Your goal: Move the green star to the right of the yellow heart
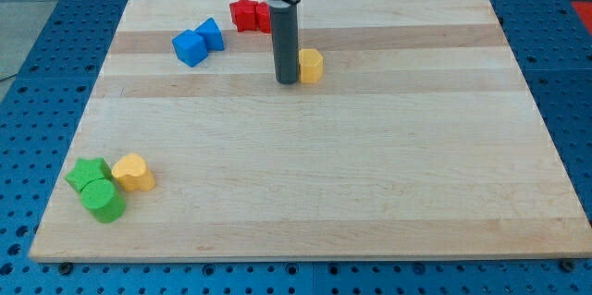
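Near counter [370,193] bottom-left corner: green star [86,174] touching green cylinder [103,201], yellow heart [134,173] just beside on star's right. Top edge: blue blocks [197,43], red blocks [250,14]. My tip [287,80] touches yellow hexagon's [312,66] left side; tool is bare rod, grasps nothing.

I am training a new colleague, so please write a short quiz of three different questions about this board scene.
1. True or false: my tip touches the green star.
2. Which block is beside my tip? A) yellow block B) blue block C) red block
3. Fill in: the yellow heart lies on the green star's view ____ side.

Key: 1 false; 2 A; 3 right.
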You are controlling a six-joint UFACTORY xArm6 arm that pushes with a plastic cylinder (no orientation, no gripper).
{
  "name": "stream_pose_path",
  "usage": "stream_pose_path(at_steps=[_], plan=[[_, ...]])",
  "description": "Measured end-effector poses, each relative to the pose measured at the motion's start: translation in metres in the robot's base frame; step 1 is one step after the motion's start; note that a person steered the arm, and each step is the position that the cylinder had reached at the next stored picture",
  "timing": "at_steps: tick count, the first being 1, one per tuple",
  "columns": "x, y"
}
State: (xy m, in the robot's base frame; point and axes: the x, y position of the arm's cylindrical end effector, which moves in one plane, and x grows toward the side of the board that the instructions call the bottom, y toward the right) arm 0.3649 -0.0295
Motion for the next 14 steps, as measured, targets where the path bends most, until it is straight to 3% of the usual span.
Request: stream_pose_path(at_steps=[1,3,5,7,8,10,11,12,13,14], plan=[[-0.001,0.0],[0.104,-0.009],[0.112,-0.039],[0.199,-0.091],[0.193,-0.141],[0.102,-0.19],[0.126,-0.177],[0.122,-0.167],[0.043,-0.177],[-0.008,-0.233]])
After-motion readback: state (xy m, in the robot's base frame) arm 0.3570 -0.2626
